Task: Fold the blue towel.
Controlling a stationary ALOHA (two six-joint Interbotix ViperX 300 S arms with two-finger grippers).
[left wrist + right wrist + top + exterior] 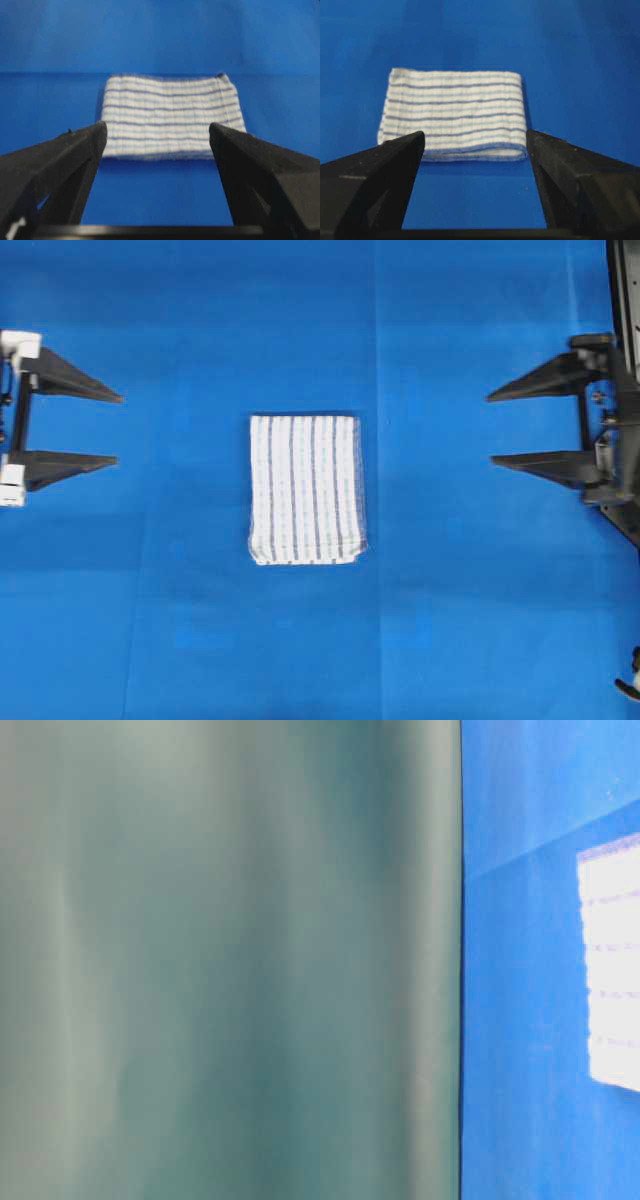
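Observation:
The blue towel (305, 490), white with thin dark-blue and light-blue stripes, lies folded into a small layered rectangle at the table's middle. It shows in the left wrist view (172, 116), the right wrist view (454, 114), and partly in the table-level view (612, 965). My left gripper (118, 428) is open and empty at the far left, well apart from the towel. My right gripper (490, 429) is open and empty at the far right, also apart from it. In each wrist view the towel lies beyond the open jaws.
The plain blue sheet (450, 620) covers the whole table. A blurred grey-green surface (230, 960) fills most of the table-level view. A dark part (630, 680) sits at the lower right edge.

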